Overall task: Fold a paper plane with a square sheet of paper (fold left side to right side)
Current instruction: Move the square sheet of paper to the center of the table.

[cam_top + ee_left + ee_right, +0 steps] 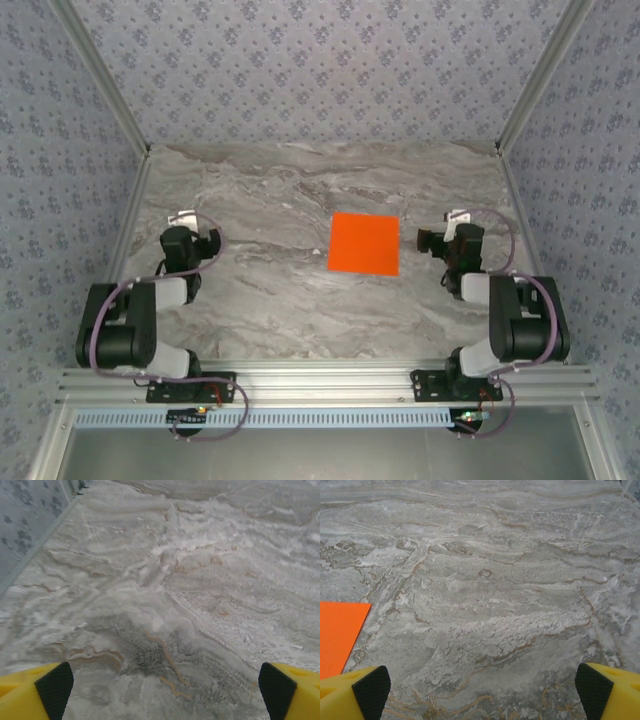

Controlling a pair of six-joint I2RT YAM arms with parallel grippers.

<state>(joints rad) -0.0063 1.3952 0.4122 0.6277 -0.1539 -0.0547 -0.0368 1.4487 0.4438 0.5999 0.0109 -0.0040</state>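
Note:
The square sheet of paper (364, 243) lies flat on the marble table (300, 190), bright orange and unfolded, a little right of centre. My right gripper (455, 228) hovers just right of the sheet, apart from it. In the right wrist view its yellow fingers with black pads (370, 690) stand wide open over bare marble, and the sheet's corner (337, 635) shows at the left edge. My left gripper (188, 228) is far to the left of the sheet. Its pads (54, 687) are also spread wide with nothing between them.
Patterned walls (320, 70) with aluminium posts (100, 80) enclose the table on the left, back and right. An aluminium rail (320, 385) runs along the near edge where both arm bases are bolted. The left wall's foot (35, 545) is near the left gripper.

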